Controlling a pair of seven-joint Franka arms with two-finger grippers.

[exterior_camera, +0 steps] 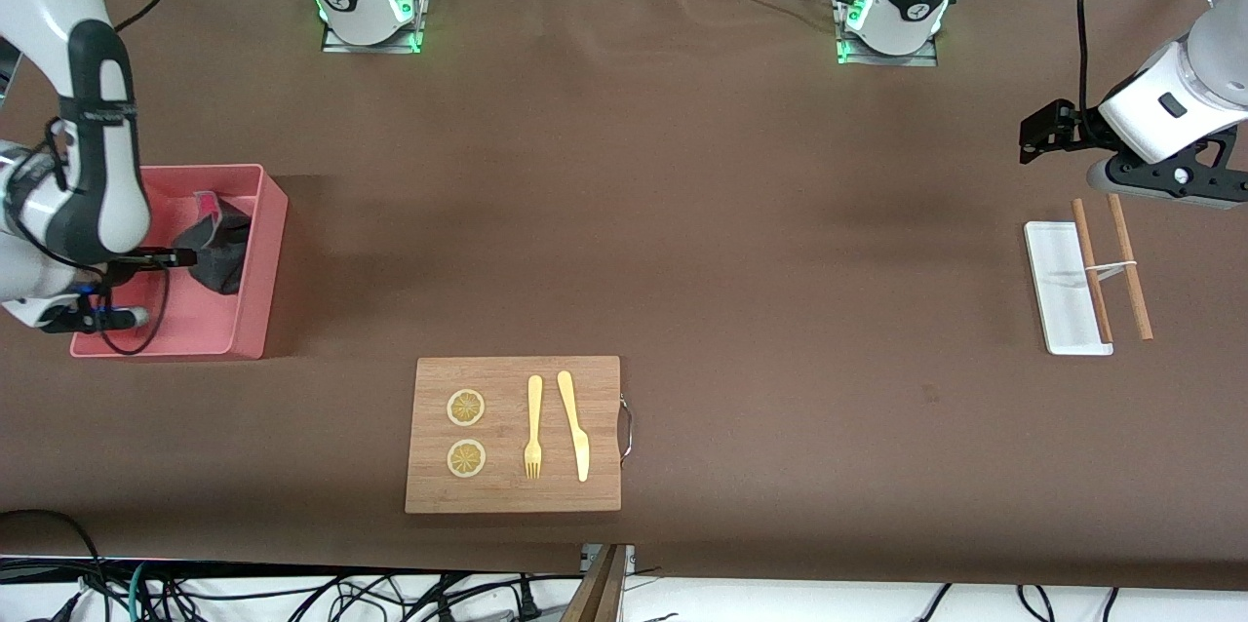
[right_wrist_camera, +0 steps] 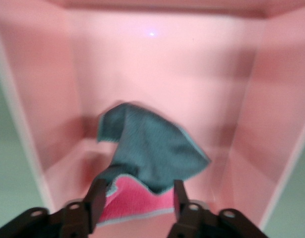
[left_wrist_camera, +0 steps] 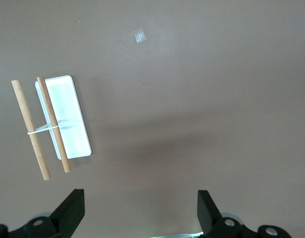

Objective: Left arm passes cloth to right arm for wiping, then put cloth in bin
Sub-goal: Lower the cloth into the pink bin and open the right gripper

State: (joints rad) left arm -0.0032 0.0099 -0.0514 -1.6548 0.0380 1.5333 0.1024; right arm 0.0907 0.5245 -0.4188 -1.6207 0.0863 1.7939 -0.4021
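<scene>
Cloth [right_wrist_camera: 147,163] blurred, partly hidden by fingers.

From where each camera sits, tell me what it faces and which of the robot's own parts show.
Front view: high across the table, facing both bases; right gripper over the bin, left gripper by the white tray.
Left wrist view: looks down past open fingers at the white tray and sticks.
Right wrist view: looks into the bin; fingers flank the cloth.
The front view shares the tray and the bin.
</scene>
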